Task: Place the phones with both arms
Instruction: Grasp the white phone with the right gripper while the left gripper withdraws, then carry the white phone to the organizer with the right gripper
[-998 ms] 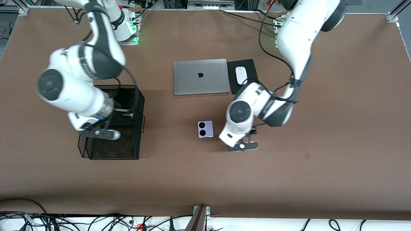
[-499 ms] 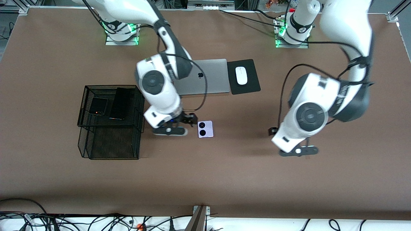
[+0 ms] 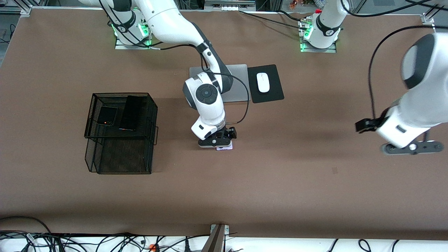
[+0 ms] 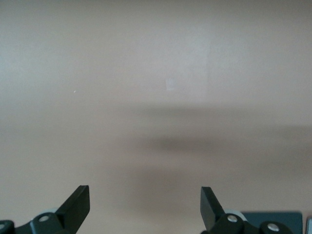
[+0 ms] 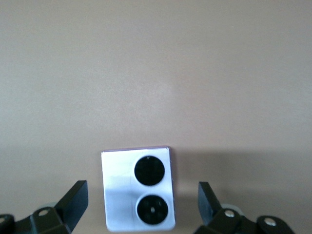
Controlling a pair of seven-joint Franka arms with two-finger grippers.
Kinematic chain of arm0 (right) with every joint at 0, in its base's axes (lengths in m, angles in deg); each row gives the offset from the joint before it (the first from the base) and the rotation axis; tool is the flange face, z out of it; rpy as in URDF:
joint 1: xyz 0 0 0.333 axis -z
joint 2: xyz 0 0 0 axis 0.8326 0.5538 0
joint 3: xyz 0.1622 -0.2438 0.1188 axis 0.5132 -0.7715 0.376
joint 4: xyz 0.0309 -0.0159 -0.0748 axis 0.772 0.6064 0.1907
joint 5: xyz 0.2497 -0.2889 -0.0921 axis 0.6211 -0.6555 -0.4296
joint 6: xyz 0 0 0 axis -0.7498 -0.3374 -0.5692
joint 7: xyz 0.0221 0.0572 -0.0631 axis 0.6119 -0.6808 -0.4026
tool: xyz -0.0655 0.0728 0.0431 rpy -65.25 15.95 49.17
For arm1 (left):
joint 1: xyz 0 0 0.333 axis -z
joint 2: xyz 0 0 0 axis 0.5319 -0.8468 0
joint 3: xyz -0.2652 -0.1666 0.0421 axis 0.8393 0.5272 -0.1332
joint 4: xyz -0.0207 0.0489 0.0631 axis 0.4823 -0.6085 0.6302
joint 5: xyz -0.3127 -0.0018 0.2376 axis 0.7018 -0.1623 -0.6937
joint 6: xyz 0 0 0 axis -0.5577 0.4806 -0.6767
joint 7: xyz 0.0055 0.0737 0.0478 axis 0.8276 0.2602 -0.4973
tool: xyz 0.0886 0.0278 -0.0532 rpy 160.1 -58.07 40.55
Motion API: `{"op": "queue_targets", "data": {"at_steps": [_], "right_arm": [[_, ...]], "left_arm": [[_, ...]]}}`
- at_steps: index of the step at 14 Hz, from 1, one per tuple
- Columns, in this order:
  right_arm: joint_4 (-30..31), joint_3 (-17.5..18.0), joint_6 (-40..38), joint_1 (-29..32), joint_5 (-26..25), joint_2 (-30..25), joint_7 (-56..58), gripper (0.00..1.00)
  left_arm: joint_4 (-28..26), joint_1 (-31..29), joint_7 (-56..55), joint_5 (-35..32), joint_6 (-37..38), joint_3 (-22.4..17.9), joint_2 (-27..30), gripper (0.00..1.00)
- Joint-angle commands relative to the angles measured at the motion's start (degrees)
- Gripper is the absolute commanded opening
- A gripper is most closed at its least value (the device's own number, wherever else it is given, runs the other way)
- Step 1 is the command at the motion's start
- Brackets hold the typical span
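Note:
The lavender-white phone (image 5: 138,192), square with two black circles, lies flat on the brown table, between the spread fingers of my right gripper (image 5: 142,195). From the front only its edge (image 3: 225,148) peeks out under the right gripper (image 3: 217,141), which hangs low over it, open. The square black phone (image 3: 107,115) and the slim black bar phone (image 3: 130,112) rest on the upper tier of the black mesh basket (image 3: 120,164). My left gripper (image 3: 409,147) is open and holds nothing, over bare table at the left arm's end; its own view shows the left gripper (image 4: 145,199) above plain tabletop.
A silver laptop (image 3: 238,82), partly covered by the right arm, lies farther from the front camera than the lavender phone. Beside it a white mouse (image 3: 263,82) sits on a black pad (image 3: 276,91). Cables hang off the table's front edge.
The right arm swung from the basket across to the lavender phone. The left arm withdrew from the middle toward its own end of the table. Both grippers stayed open.

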Motion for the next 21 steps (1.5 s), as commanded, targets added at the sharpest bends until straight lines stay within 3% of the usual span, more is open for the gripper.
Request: {"op": "queue_targets", "data": {"at_steps": [1,6,13,15,17,21], "right_arm": [[-2.2,-0.8,2.6,-1.0,0.6,3.1,0.4,1.0],[-2.2,-0.8,4.1,-2.0,0.4,4.8,0.3,1.0],[-2.1,-0.8,6.4,-2.5,0.3,6.6,0.3,1.0],[-2.1,-0.8,6.5,-2.5,0.3,6.7,0.3,1.0],[-2.1,-0.8,6.6,-2.5,0.3,6.8,0.2,1.0],[-2.1,-0.8,6.9,-2.9,0.2,7.3,0.1,1.0]], "left_arm": [[-3.9,-2.7,3.0,4.0,1.9,1.0,4.6,1.0],[-12.7,-4.1,4.4,8.6,1.8,1.0,13.0,1.0],[-13.5,-7.8,10.2,10.5,0.4,0.9,13.8,1.0],[-15.9,-7.0,10.2,10.5,-1.8,1.1,13.6,1.0],[-20.2,-4.9,10.2,10.0,-5.0,0.4,17.0,1.0],[-20.7,1.8,10.4,8.2,-2.7,-5.8,20.1,1.0]]}}
